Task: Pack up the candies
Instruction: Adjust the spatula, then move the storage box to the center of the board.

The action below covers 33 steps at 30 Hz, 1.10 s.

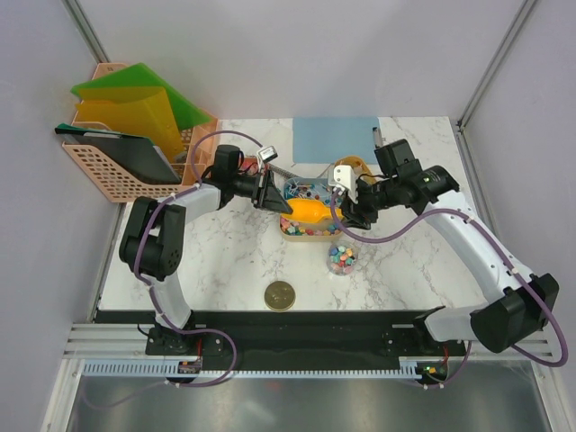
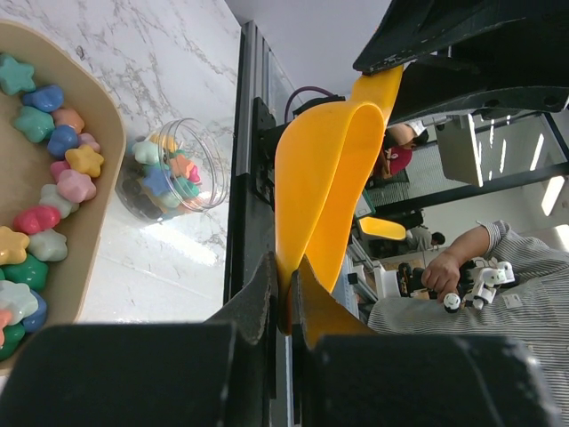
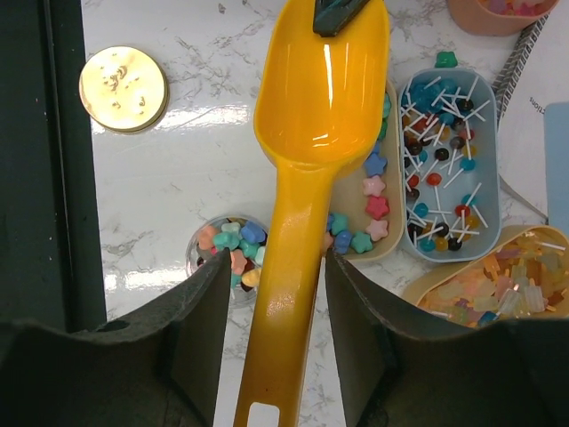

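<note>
The long orange scoop (image 1: 306, 210) hangs over the trays between both arms. My left gripper (image 1: 273, 192) is shut on the rim of its bowl (image 2: 324, 178), jaws pinching the thin edge (image 2: 286, 271). My right gripper (image 3: 277, 262) straddles the scoop's handle (image 3: 289, 294), open, with a gap on each side. The scoop's bowl (image 3: 324, 89) is empty. Star-shaped pastel candies (image 3: 373, 187) lie in a beige tray (image 2: 98, 116). More of them fill a small clear jar (image 3: 229, 253), also seen on the table (image 1: 342, 259) and in the left wrist view (image 2: 169, 173).
A blue tray of lollipops (image 3: 444, 160) and a beige tray of orange-yellow sweets (image 3: 498, 280) sit beside the star tray. The round gold lid (image 1: 280, 294) lies near the front edge. A pink basket (image 1: 117, 171) with folders stands back left, a blue board at the back centre.
</note>
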Available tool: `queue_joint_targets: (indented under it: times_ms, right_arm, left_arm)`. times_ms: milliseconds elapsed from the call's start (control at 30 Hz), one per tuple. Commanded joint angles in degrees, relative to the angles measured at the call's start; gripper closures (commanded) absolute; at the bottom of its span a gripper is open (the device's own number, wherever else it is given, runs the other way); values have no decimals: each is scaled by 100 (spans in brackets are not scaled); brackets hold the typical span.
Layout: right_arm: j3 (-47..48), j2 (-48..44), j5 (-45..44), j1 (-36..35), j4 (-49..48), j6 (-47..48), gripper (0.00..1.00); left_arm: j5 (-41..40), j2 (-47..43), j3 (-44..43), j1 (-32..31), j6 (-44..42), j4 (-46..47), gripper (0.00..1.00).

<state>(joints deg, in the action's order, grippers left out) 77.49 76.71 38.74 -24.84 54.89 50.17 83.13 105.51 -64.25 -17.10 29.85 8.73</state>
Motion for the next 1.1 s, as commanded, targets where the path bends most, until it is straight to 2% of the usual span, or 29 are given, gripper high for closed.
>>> queue_joint_targets:
  times_ms: [0,100,167,200,233,300,333,367,400,433,467,500,533,567,633,700,800,900,1067]
  right_arm:
    - [108,72,143,32,-14,-7,48]
    - [161,108,81,32,4,-25,61]
    - [213,143,55,32,12,-43,74]
    - [222,160,28,32,47,-34,84]
    - [240,178,2,41,56,-43,89]
    - [257,152,-164,32,74,-86,97]
    - [240,99,-235,41,74,-121,100]
    - [214,55,-305,84,74,-113,100]
    - [144,3,-367,128,74,-104,100]
    - [100,-102,-463,163,65,-95,100]
    - [12,-147,-525,259,65,-104,100]
    - [-32,-191,-569,295,74,-113,100]
    - [-67,-243,-665,330,74,-113,100]
    - [-111,-261,-718,400,74,-122,100]
    - [-120,-279,-815,471,100,-113,100]
    - [-112,-279,-877,506,144,-113,100]
    - [-103,-279,-912,568,162,-78,100]
    - [-112,-288,-930,586,179,-104,100]
    - [-129,-270,-912,603,180,-174,100]
  left_arm:
    - [1276,66,-228,-4,171,146,98]
    - [1284,75,-246,5,179,155,98]
    - [1215,92,-264,5,214,155,95]
    - [1136,110,-246,14,232,146,88]
    - [1039,101,-237,23,232,138,67]
    - [618,83,-359,119,84,-107,55]
    - [199,109,-569,180,-796,-1353,51]
    - [-188,179,-893,233,-1614,-2488,50]
    - [-662,250,-1680,277,-2501,-3421,49]
    - [-1171,346,-2009,278,-3859,-4014,48]
    - [-2342,556,-2300,269,-4298,-4803,47]
    - [-2894,636,-2807,278,-4660,-5011,47]
    - [-3386,750,-3030,286,-5307,-5178,47]
    - [-4331,838,-3189,286,-5609,-5267,47]
    - [-5284,883,-3445,295,-6576,-5250,49]
    - [-5727,927,-3515,321,-7636,-5268,50]
    - [-6177,988,-3515,409,-8693,-5311,52]
    - [-6195,1076,-3612,489,-9170,-5504,52]
    - [-6221,1340,-3770,489,-9313,-5619,52]
